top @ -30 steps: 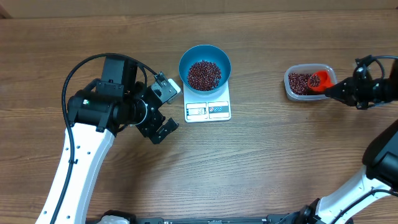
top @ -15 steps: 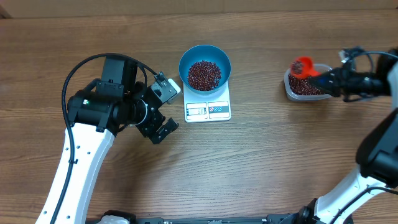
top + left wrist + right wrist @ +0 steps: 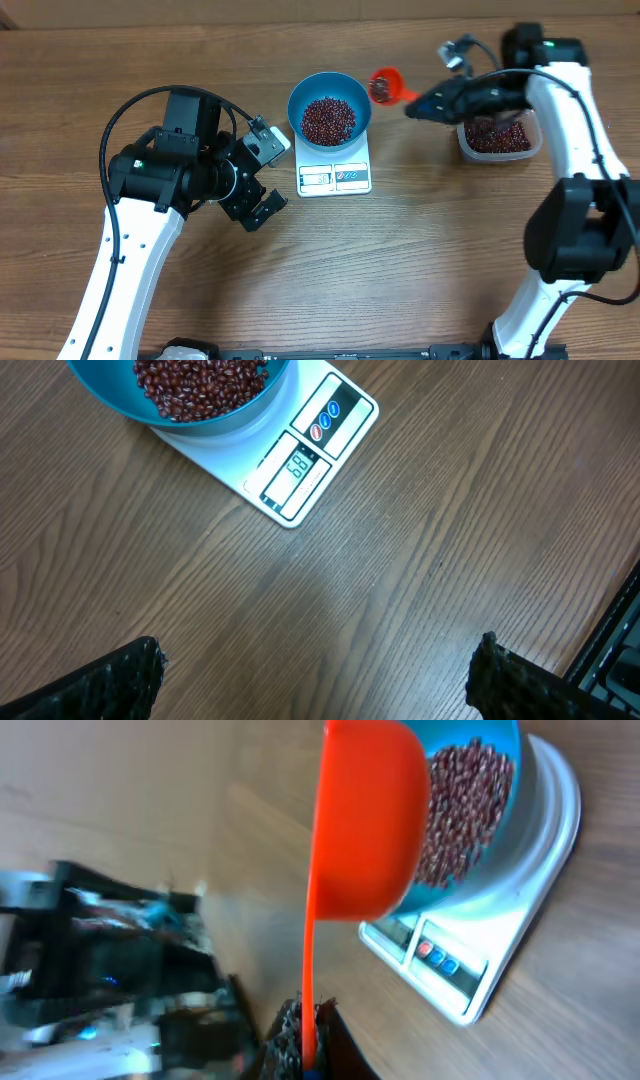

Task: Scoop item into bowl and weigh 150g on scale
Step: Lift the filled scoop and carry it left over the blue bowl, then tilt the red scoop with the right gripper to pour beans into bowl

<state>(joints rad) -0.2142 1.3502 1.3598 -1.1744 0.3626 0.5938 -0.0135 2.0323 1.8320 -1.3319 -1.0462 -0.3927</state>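
Bowl (image 3: 329,108) on scale (image 3: 335,177) is part-filled (display (image 3: 292,465) reads 68); right fingers (image 3: 420,104) grip a loaded scoop (image 3: 384,86); left fingers (image 3: 318,685) open.

Looks like a robotics lab bench: a wood-grain table (image 3: 400,280) holds a jointed white-and-black left arm (image 3: 125,255) and matching right arm (image 3: 570,110), a kitchen scale (image 3: 335,177) just beside the left tool (image 3: 272,176)

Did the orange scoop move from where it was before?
Yes. The orange scoop went left, away from the clear tub, and is now just right of the blue bowl.
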